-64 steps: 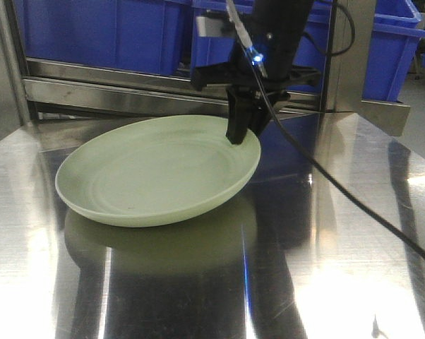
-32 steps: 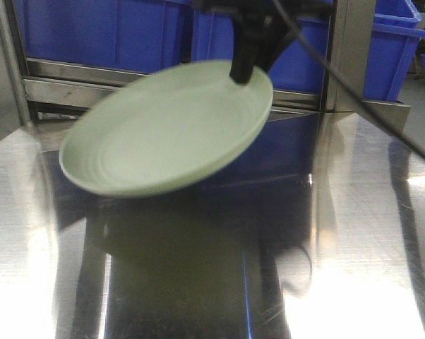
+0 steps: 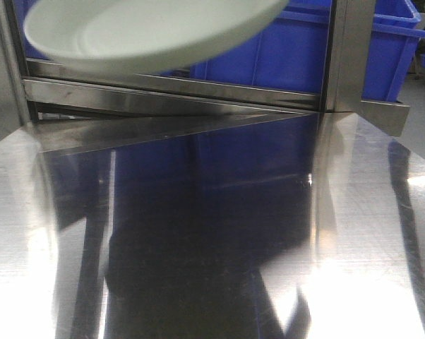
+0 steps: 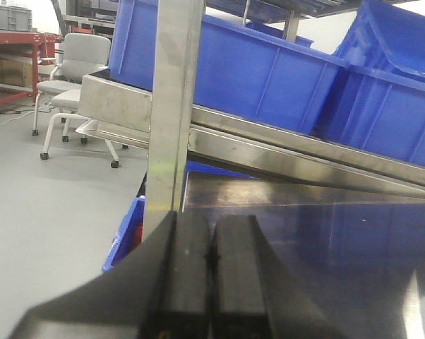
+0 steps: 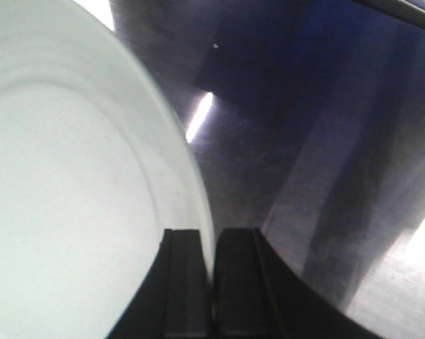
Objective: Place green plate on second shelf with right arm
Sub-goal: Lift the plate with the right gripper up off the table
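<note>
**Inspector:** Location of the green plate (image 3: pixel 149 32)?

**Operator:** In the air, high and left of centre in the front view. Its upper part is cut off by the frame. It is well clear of the steel table (image 3: pixel 212 247) and sits in front of the blue bins (image 3: pixel 283 49). It is tilted, left side lower, and its upper side faces the camera.

**Inspector:** State of the right gripper (image 5: pixel 212 282)?

**Operator:** The wrist view shows the jaws nearly closed, pinching the plate's upturned rim between them. The hold is on one edge only. In my judgement that explains the tilt, since the unsupported side droops away from the grip.

**Inspector:** And the left gripper (image 4: pixel 212 268)?

**Operator:** Fingers pressed together with nothing between them. It is parked low at the left side, apparently to leave the shelf front free for the right arm.

**Inspector:** Why carry the plate so high?

**Operator:** Probably to clear the shelf rail (image 3: pixel 163 88) before moving inward. I cannot tell from these views which tier is the second shelf.

**Inspector:** Risk?

**Operator:** An edge pinch on a smooth plate could slip or swing, so entry should be slow and level.
</note>
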Robot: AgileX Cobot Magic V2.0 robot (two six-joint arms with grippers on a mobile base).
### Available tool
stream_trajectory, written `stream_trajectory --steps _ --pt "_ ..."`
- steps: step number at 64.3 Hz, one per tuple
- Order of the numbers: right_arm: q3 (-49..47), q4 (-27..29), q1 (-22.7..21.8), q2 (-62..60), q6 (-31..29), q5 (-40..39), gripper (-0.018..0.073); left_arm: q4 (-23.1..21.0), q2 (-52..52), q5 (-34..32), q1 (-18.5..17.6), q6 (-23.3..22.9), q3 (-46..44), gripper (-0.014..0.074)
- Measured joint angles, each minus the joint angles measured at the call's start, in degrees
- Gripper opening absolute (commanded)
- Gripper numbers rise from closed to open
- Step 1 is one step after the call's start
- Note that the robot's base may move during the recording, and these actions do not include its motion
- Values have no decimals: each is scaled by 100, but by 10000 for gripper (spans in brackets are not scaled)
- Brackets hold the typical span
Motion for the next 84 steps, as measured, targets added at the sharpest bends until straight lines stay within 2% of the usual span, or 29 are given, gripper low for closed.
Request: stream_trajectory --steps 10,22,49,67,84 --pt "273 -24 0 -600 15 -189 57 0 0 0 0 0 0 130" --pt "1079 -379 0 -1619 15 -1046 57 0 0 0 0 0 0 130" --pt "4530 -546 0 -3992 39 -3461 57 0 0 0 0 0 0 130" --pt "6105 -546 0 -5209 881 -3791 57 0 0 0 0 0 0 130" --pt "7136 -810 0 -6038 1013 -4370 57 0 0 0 0 0 0 130"
